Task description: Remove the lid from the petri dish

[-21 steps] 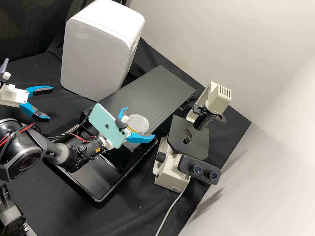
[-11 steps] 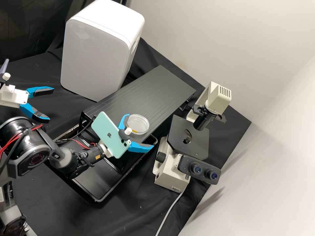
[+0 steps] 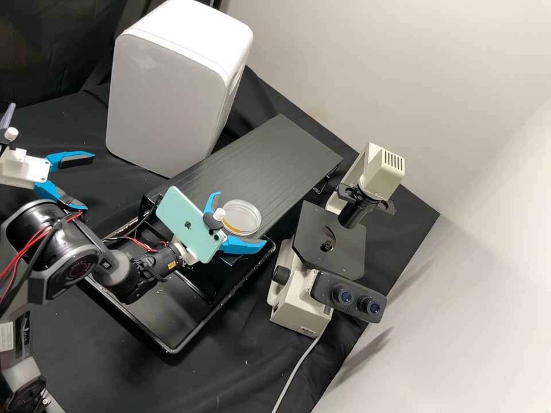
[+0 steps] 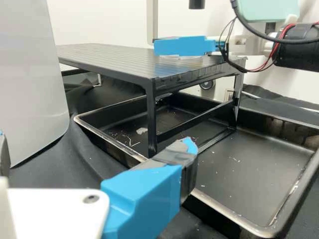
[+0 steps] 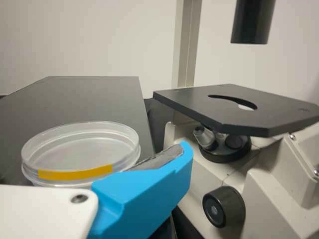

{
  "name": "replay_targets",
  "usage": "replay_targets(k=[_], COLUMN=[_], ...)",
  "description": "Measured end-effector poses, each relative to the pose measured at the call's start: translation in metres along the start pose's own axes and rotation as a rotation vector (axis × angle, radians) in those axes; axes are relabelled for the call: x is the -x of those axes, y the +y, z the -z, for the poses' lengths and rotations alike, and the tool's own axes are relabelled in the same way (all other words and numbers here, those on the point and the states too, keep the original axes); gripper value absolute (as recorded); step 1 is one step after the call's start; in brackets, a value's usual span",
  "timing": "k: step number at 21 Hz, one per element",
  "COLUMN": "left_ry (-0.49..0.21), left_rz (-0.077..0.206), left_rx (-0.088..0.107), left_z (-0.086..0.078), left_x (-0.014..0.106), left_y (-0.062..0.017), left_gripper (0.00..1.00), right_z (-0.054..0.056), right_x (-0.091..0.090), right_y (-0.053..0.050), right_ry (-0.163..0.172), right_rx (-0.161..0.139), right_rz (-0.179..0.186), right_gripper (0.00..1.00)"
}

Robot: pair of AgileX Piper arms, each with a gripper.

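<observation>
A clear petri dish with its lid on and a yellow strip on its side stands at the near end of a black ribbed rack. My right gripper is open and straddles the dish, one blue finger on its far-left side and the other in front. In the right wrist view that finger lies close against the dish rim; I cannot tell if it touches. My left gripper hangs open at the bench's left edge, far from the dish, its finger holding nothing.
The rack stands in a shallow black tray. A white boxy appliance sits behind the rack on the left. A microscope stands just right of the dish, its black stage near the right gripper.
The right arm's elbow has swung toward the rack; its gripper has come down, still around the dish. The dish and the left gripper have stayed put.
</observation>
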Motion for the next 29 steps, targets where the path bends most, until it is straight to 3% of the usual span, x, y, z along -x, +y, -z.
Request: replay_targets(k=[8,14,21,29], left_ry=[0.000,0.000,0.000,0.000], left_rz=[0.000,0.000,0.000,0.000], left_rx=[0.000,0.000,0.000,0.000], left_z=[0.000,0.000,0.000,0.000], left_x=[0.000,0.000,0.000,0.000], left_y=[0.0000,0.0000,0.0000,0.0000], left_gripper=[1.00,1.00,1.00,1.00], right_z=[0.003,0.003,0.002,0.000], right_x=[-0.004,-0.004,-0.009,-0.012], right_y=[0.000,0.000,-0.003,-0.003], right_ry=[0.002,0.002,-0.004,-0.028], right_rx=[0.036,0.038,0.075,0.068], right_rz=[-0.010,-0.010,-0.009,0.000], right_gripper=[1.00,1.00,1.00,1.00])
